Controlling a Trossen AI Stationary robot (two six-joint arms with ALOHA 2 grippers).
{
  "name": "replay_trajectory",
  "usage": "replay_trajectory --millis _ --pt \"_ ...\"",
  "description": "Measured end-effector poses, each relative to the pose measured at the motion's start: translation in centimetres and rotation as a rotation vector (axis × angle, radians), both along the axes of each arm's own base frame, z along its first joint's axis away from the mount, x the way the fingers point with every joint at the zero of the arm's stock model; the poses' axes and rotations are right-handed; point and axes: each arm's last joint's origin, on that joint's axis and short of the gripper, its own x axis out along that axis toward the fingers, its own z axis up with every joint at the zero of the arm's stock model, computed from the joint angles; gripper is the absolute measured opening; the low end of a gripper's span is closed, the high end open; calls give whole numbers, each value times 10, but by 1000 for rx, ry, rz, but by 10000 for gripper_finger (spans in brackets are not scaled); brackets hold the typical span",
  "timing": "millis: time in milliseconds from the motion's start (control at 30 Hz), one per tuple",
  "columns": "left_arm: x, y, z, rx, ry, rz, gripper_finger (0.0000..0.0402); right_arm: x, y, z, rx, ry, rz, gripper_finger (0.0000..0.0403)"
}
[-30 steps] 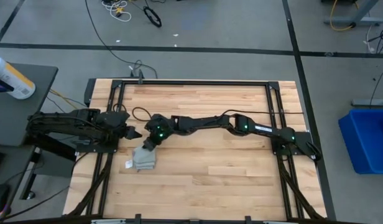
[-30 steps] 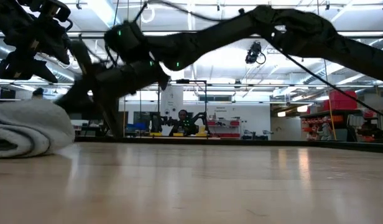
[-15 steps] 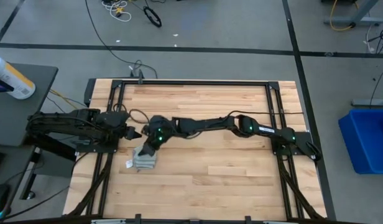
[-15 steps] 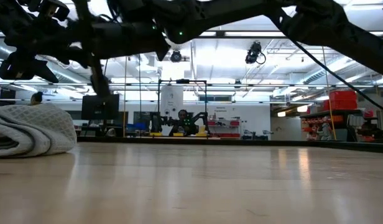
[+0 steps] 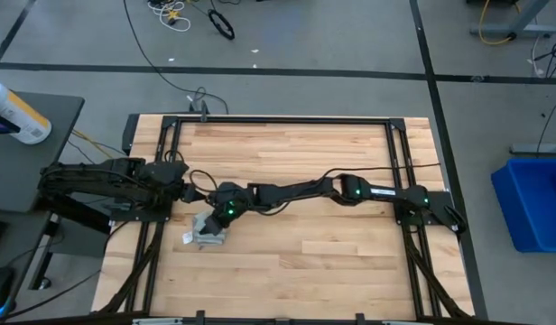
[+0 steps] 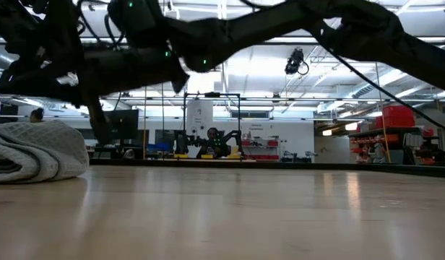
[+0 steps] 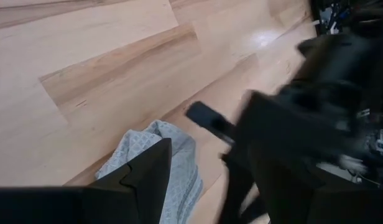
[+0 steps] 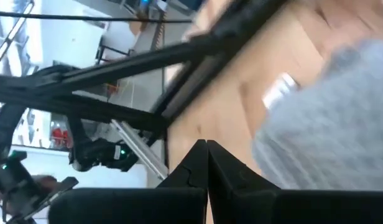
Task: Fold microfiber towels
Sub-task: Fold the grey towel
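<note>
Grey-blue towel (image 5: pixel 208 231) sits bunched near your desk's (image 5: pixel 332 262) left edge; right end effector (image 5: pixel 217 222) closed, empty, above it; left end effector (image 5: pixel 193 191) partly open, empty.

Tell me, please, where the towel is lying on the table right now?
In the high view the towel lies bunched on the table's left side, directly under the right gripper, with the left gripper waiting nearby.

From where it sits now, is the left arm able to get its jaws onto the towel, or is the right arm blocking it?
Probably not cleanly. The left gripper, jaws open, waits at the table's left edge near the towel, but the right gripper, jaws shut, reaches over the towel's near side, so the direct approach looks crowded.
</note>
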Motion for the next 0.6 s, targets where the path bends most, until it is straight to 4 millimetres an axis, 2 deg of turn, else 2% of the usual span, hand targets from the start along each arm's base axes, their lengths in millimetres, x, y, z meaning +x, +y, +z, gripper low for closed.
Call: replay_trajectory --millis 167,333,433,600 --pt "0 0 0 -10 0 6 224 2 -3 -40 86 122 -25 0" --pt "0 0 0 -21 1 -1 224 0 -6 -55 160 237 -40 0" --pt "0 0 0 -15 6 -8 224 1 -5 -56 151 233 -26 0" --pt "1 -1 1 -12 -19 -27 224 2 -3 -40 101 117 27 2"
